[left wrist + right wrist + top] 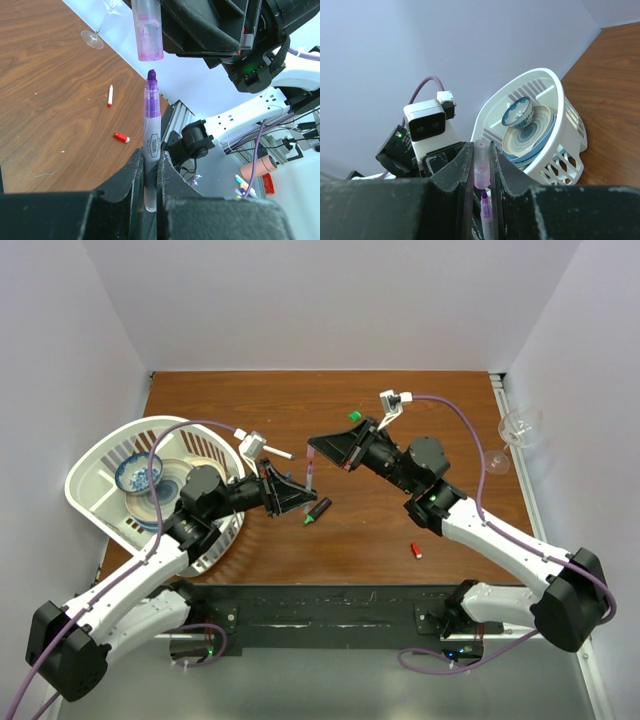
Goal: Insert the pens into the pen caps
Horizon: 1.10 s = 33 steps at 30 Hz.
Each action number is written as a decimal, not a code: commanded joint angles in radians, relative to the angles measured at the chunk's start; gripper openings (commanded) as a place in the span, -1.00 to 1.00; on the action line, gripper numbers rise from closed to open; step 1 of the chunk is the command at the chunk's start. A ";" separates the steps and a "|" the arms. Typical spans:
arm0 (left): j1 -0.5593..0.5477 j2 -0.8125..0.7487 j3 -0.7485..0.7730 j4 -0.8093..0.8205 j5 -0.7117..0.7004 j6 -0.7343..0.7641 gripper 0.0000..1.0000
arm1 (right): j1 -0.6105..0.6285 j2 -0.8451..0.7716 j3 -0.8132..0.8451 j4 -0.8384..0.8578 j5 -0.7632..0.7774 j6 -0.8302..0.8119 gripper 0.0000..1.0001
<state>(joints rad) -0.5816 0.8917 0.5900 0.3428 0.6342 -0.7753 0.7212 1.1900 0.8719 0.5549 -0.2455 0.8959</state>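
On the far left, well away from the fingers, a white plastic basket with holes in its sides is holding round blue-and-white bowls.

The left gripper is pinching the bottom of a thin pen between its two black fingers. The pen is sticking straight out of the fingers. Its body is smooth and see-through, with a paper label and a purple tip.

Right past that tip the purple cap is hanging. It is see-through and pinkish, and shaped like a little tube. The right gripper is squeezing this cap between its fingers. The tip is pointing at the open end of the cap but is not going in yet, so this pen is not done.

Just beside the left fingers, on the brown wood table, a short fat black marker is lying with its green tip bare. Its green cap is sitting apart, near the right fingers.

Off to the right of both grippers, a thin white pen with a red tip and a small red cap are lying apart. So it looks like no pen is capped, and all four are waiting.
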 commanded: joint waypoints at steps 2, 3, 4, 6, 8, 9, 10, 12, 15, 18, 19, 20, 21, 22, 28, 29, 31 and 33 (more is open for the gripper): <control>-0.004 -0.004 -0.010 0.065 0.016 -0.012 -1.00 | 0.015 -0.024 0.006 0.068 0.029 -0.023 -1.00; -0.004 -0.005 -0.007 0.065 0.015 -0.009 -1.00 | 0.018 -0.026 -0.004 0.065 0.029 -0.025 -1.00; -0.004 -0.005 -0.006 0.065 0.012 -0.007 -1.00 | 0.020 -0.030 -0.008 0.065 0.029 -0.026 -1.00; -0.004 -0.007 -0.001 0.064 0.010 -0.004 -1.00 | 0.021 -0.035 -0.025 0.063 0.031 -0.035 -1.00; -0.003 -0.004 0.001 0.064 0.013 -0.005 -1.00 | 0.023 -0.043 -0.034 0.059 0.037 -0.044 -1.00; -0.004 -0.007 0.001 0.064 0.015 -0.005 -1.00 | 0.024 -0.044 -0.040 0.053 0.037 -0.049 -1.00; -0.004 -0.008 0.002 0.062 0.013 -0.005 -1.00 | 0.024 -0.049 -0.043 0.051 0.037 -0.055 -1.00; -0.004 -0.017 -0.001 0.059 0.010 -0.004 -1.00 | 0.026 -0.053 -0.051 0.039 0.038 -0.069 -1.00; -0.004 -0.019 0.002 0.042 -0.002 0.007 -1.00 | 0.026 -0.059 -0.062 0.033 0.031 -0.069 -1.00; -0.004 -0.008 0.002 0.041 -0.005 0.010 -1.00 | 0.032 -0.067 -0.083 0.042 0.003 -0.057 -1.00; -0.004 -0.007 0.005 0.050 -0.005 0.010 -1.00 | 0.037 -0.069 -0.096 0.043 -0.008 -0.054 -1.00; -0.004 -0.004 0.011 0.053 -0.004 0.008 -1.00 | 0.047 -0.072 -0.108 0.048 -0.018 -0.058 -1.00; -0.003 0.006 0.025 0.055 -0.004 0.007 -1.00 | 0.050 -0.082 -0.134 0.039 -0.024 -0.064 -1.00; -0.004 0.010 0.033 0.058 0.001 0.010 -1.00 | 0.055 -0.089 -0.149 0.027 -0.031 -0.071 -1.00; -0.004 0.039 0.070 0.044 -0.011 0.041 -1.00 | 0.072 -0.161 -0.275 -0.009 0.006 -0.104 -1.00; -0.004 0.046 0.070 0.047 -0.011 0.042 -1.00 | 0.073 -0.164 -0.284 -0.010 0.020 -0.107 -1.00; -0.004 0.053 0.067 0.067 -0.010 0.033 -1.00 | 0.075 -0.164 -0.301 -0.009 0.032 -0.098 -1.00; -0.003 0.062 0.064 0.076 -0.007 0.028 -1.00 | 0.083 -0.155 -0.307 0.007 0.040 -0.083 -1.00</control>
<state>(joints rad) -0.6025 0.9550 0.5934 0.2741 0.6888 -0.7509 0.7792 1.0290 0.6067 0.6037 -0.1818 0.8280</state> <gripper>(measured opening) 0.116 0.174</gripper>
